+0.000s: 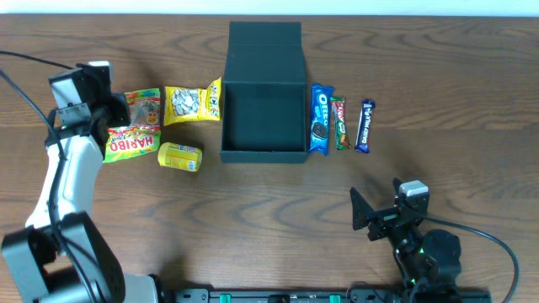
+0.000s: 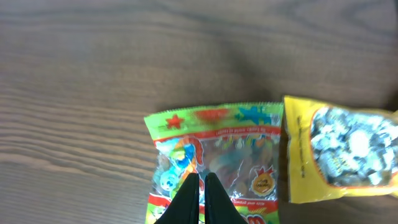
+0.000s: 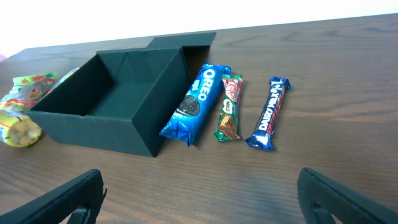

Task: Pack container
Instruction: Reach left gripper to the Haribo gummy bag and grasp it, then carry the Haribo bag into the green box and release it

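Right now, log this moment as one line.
left gripper: shut, tips above gummy bag | right gripper: open, holding nothing | box: lid open, empty

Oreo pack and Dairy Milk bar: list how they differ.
The Oreo pack is bright blue and wide; the Dairy Milk bar is darker and slim. The Oreo pack lies right beside the wall of the container; the Dairy Milk bar lies farthest out, past a green-and-red bar. Both lie flat on the table, lengthwise, outside the container.
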{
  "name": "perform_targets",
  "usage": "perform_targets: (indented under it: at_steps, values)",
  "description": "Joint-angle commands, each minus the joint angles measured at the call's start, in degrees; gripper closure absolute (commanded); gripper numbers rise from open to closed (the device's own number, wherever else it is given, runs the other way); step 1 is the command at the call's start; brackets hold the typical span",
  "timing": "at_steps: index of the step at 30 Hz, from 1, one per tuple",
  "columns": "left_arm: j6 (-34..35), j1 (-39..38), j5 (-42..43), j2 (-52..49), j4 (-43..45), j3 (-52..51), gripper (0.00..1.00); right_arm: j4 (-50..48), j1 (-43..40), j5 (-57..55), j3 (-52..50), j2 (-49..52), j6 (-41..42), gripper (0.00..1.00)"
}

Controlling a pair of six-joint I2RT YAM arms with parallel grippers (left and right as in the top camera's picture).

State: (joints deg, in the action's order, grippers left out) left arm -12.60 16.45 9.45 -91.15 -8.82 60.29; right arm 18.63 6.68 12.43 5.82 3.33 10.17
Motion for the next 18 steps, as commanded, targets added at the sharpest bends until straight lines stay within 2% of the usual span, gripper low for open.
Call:
perform_targets:
  at_steps: [1,2,3,4,10,18]
  values:
    - [1.4,-0.6,-0.9,0.9,-1.2,1.0,0.94,0.3,0.5,-0.2,0.0,0.0,-0.4,0.01]
    - [1.7,-0.6,-0.9,0.7,-1.7,1.0,0.9,0.3,0.5,-0.2,0.0,0.0,-0.4,0.01]
    - [2.2,-0.6,-1.0,0.2,-2.1,0.9,0.57,0.3,0.5,-0.2,0.0,0.0,-0.4,0.01]
    - [2.8,-0.6,-0.9,-0.8,-2.5,0.9,0.04,0.3,0.5,-0.2,0.0,0.0,-0.4,0.01]
    - [2.3,-0.6,-1.2,-9.5,-2.7,0.9,0.05,0.3,0.5,-0.2,0.0,0.0,-0.4,0.01]
    - [2.4,-0.3,-1.0,-19.0,1.7,1.0,0.05,0.3,0.5,-0.2,0.0,0.0,-0.4,0.01]
